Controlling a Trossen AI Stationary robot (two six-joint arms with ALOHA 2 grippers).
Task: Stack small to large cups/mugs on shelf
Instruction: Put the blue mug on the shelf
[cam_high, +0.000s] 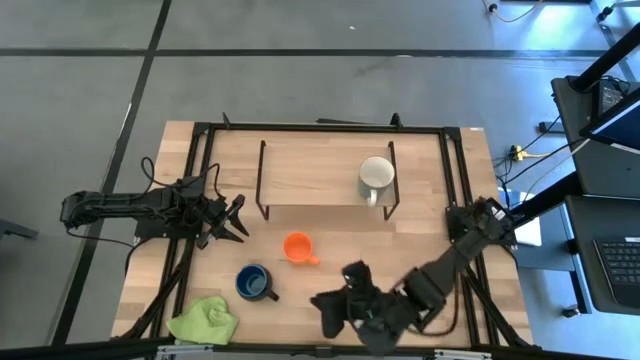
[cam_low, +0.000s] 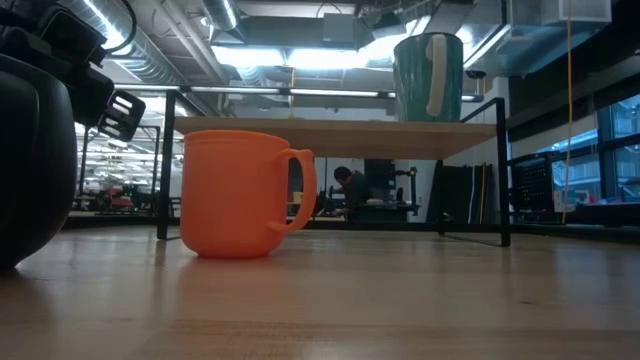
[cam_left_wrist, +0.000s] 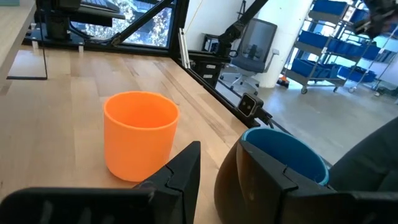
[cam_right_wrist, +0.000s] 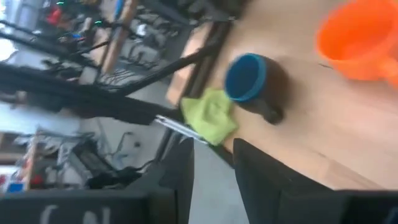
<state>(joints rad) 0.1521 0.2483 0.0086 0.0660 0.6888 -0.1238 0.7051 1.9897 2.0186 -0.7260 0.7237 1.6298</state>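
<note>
On the wooden tabletop (cam_high: 330, 285), the orange mug (cam_high: 297, 247) stands between both grippers; left gripper (cam_high: 236, 217) open and empty; right gripper (cam_high: 335, 300) parted, empty.

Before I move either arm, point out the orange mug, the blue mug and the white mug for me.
orange mug (cam_high: 296, 245): high view, on its open top.
blue mug (cam_high: 251, 281): high view, on its blue inside.
white mug (cam_high: 376, 173): high view, on its open top, on the shelf.
</note>
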